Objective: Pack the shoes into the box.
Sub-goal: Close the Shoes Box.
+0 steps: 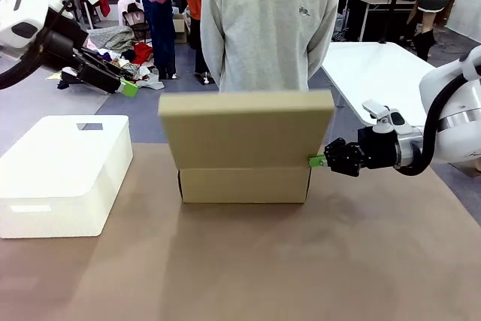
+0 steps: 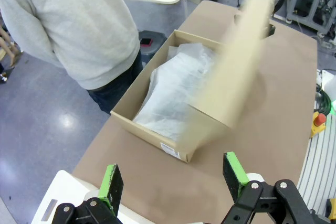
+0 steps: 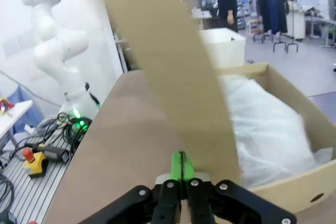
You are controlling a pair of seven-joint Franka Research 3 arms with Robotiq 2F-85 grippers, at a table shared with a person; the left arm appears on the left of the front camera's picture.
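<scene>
The brown cardboard box (image 1: 244, 184) stands mid-table with its flap lid (image 1: 246, 129) raised toward me. From the left wrist view the box (image 2: 157, 135) holds crumpled white tissue paper (image 2: 176, 90), and the lid (image 2: 236, 66) is blurred. The shoes are hidden. My right gripper (image 1: 317, 161) is shut, its tips against the lid's lower right corner. In its own view the right gripper (image 3: 181, 162) touches the lid (image 3: 168, 61) with nothing between the fingers. My left gripper (image 1: 126, 86) hangs high at the far left, apart from the box. Seen from its wrist, the left gripper (image 2: 173, 182) is open.
A bulky white container (image 1: 64, 174) sits on the table's left side. A person (image 1: 270, 20) in a grey sweater stands right behind the box, hands behind the back. A white table (image 1: 376, 73) stands farther off at the right.
</scene>
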